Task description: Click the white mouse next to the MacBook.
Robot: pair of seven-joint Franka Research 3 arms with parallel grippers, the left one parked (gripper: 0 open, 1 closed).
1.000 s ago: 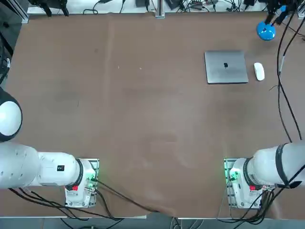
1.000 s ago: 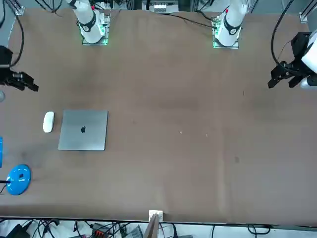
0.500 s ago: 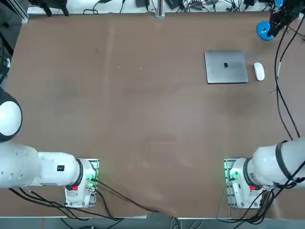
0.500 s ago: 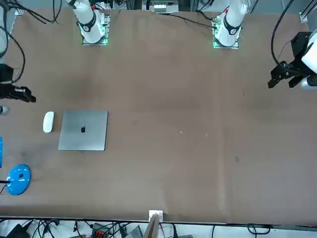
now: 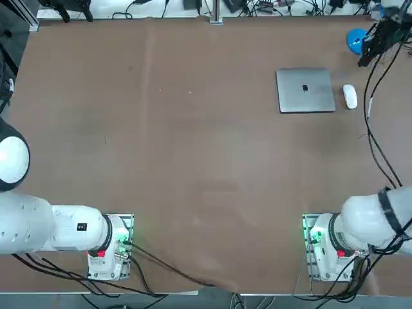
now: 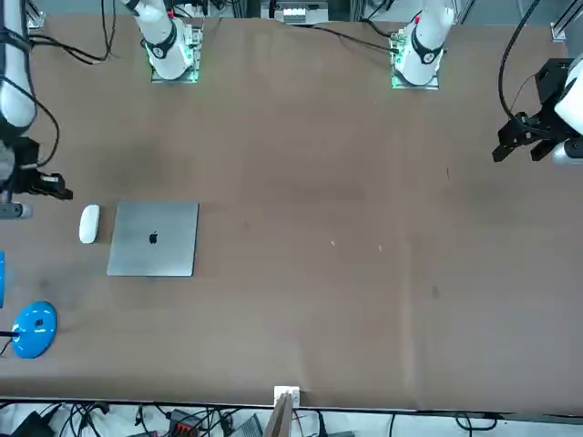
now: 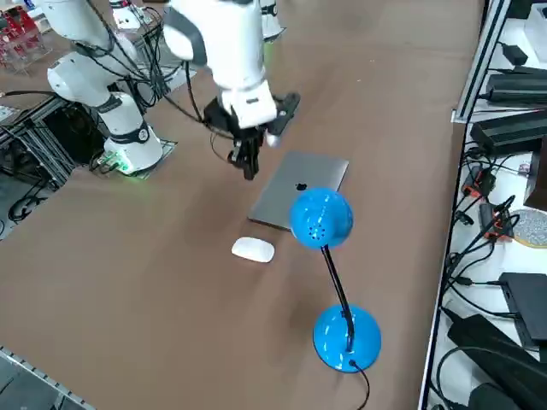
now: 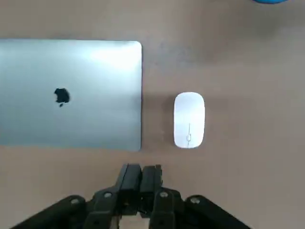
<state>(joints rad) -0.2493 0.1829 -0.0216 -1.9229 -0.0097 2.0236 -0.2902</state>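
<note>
Wrist view shows the right hand (image 8: 141, 177) with its two fingers pressed together and holding nothing, poised above the brown counter (image 5: 193, 141) just short of the white mouse (image 8: 189, 119), which lies untouched beside the closed MacBook (image 8: 71, 93). Over the past second the hand has moved a little toward the mouse and now hangs high near the mouse and laptop in the side view. That leaves the approach largely made, but the click not yet begun: the closed fingertips likely need to shift over the mouse's front and descend. Mouse and MacBook have not moved.
</note>
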